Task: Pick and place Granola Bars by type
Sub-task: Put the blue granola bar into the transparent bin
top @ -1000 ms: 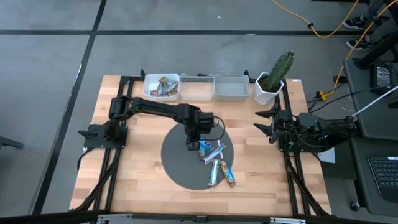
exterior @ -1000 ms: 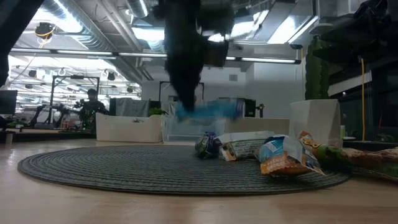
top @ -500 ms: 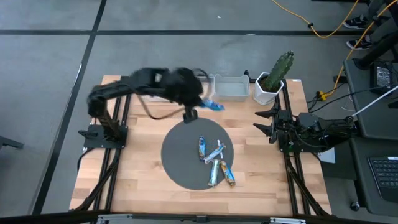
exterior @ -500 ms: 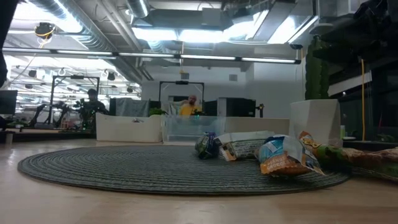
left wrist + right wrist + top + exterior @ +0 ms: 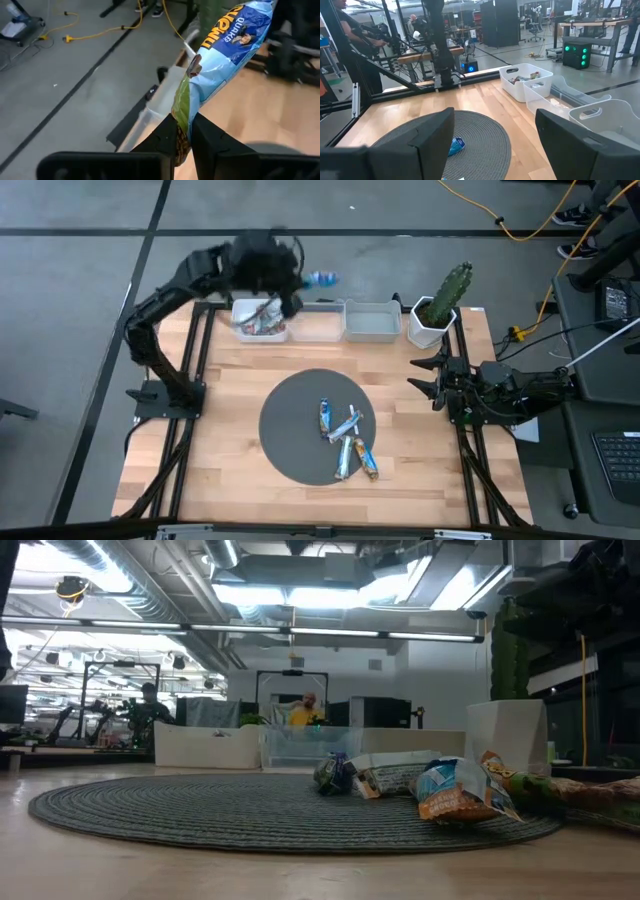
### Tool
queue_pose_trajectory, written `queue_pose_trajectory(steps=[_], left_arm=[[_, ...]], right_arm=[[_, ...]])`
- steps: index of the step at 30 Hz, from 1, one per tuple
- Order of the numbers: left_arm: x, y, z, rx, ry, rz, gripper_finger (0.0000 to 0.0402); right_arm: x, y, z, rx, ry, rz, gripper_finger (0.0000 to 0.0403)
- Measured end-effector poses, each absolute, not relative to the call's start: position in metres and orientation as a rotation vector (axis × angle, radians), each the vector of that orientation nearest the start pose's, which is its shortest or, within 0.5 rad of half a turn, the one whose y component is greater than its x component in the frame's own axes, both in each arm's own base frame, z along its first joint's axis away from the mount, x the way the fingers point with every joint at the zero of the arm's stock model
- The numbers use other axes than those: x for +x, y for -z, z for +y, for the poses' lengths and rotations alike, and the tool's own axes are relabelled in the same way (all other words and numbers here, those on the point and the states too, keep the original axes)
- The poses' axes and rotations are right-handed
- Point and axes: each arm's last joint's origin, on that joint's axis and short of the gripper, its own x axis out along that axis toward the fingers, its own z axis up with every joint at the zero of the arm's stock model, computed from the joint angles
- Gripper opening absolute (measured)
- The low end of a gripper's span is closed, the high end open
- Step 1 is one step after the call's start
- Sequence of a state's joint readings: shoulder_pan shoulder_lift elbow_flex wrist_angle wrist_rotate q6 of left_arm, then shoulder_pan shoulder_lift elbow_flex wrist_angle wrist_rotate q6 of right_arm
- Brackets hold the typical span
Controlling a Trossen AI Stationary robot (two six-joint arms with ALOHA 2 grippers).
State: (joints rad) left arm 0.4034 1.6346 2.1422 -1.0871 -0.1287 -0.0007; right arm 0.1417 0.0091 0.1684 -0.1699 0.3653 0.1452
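My left gripper (image 5: 293,298) is raised high above the far-left white bin (image 5: 243,307) and is shut on a bright blue granola bar (image 5: 322,278), which also fills the left wrist view as the blue bar (image 5: 225,45). Several more wrapped bars (image 5: 345,438) lie flat in a loose cluster on the round grey mat (image 5: 290,435); the low view shows those bars (image 5: 440,785) too. The far-left bin holds red-brown bars (image 5: 262,323). My right gripper (image 5: 428,380) waits open at the table's right side, touching nothing. My left gripper pinches the blue bar by one end of its wrapper (image 5: 183,125) between its two fingers (image 5: 210,137). The rest of the bar sticks out beyond the fingertips, lifted clear of the table and bins, pointing toward the table's right.
Three bins stand in a row along the far edge: the middle bin (image 5: 318,320) and the right bin (image 5: 372,321) beside the filled one. A potted cactus (image 5: 440,305) stands at the far right corner. Bare wood lies to the left and near side of the mat.
My left gripper has risen from the bars on the mat with the blue bar in its fingers and swung toward the far edge, ending high over the far-left bin. The blue bar is lifted clear. The other bars on the mat have stayed put.
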Motion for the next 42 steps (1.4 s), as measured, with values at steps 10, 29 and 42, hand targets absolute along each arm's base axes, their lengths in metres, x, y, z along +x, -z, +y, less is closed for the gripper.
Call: queue_pose_trajectory(steps=[10, 29, 42], left_arm=[[0.279, -0.446, 0.208, -0.218, -0.566, 0.681, 0.0032], [0.352, -0.246, 0.277, -0.451, -0.435, 1.173, 0.0047], [0.332, -0.284, 0.265, -0.436, -0.429, 1.159, 0.02]], right_arm=[[0.084, -0.203, 0.002, 0.149, 0.224, -0.007, 0.028], [0.084, -0.203, 0.001, 0.149, 0.234, -0.007, 0.028], [0.084, -0.2, 0.001, 0.14, 0.236, 0.023, 0.028]])
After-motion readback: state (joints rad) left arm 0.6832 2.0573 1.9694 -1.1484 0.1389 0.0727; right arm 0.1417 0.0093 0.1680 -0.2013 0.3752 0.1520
